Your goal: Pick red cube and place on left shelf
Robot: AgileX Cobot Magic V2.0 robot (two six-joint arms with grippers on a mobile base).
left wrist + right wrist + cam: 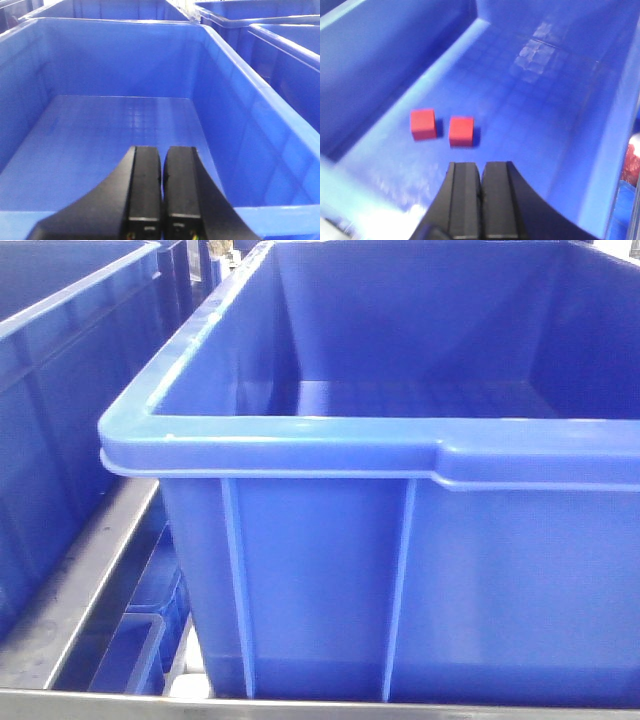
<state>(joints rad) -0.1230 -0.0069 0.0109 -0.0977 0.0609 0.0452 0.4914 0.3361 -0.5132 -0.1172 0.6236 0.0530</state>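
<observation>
Right end effector (480,200) sits nearest the lens, jaws together, gripping nothing, hovering over a blue crate (545,125). Two red cubes (423,124) (461,131) lie on its floor just ahead, untouched; blurry view. Left end effector (162,195) closed too, empty. Pick and shelf placement both remain.

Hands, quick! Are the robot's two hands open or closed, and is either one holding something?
Left hand: closed, holding nothing, over an empty crate.
Right hand: closed, holding nothing, above two red cubes.
</observation>
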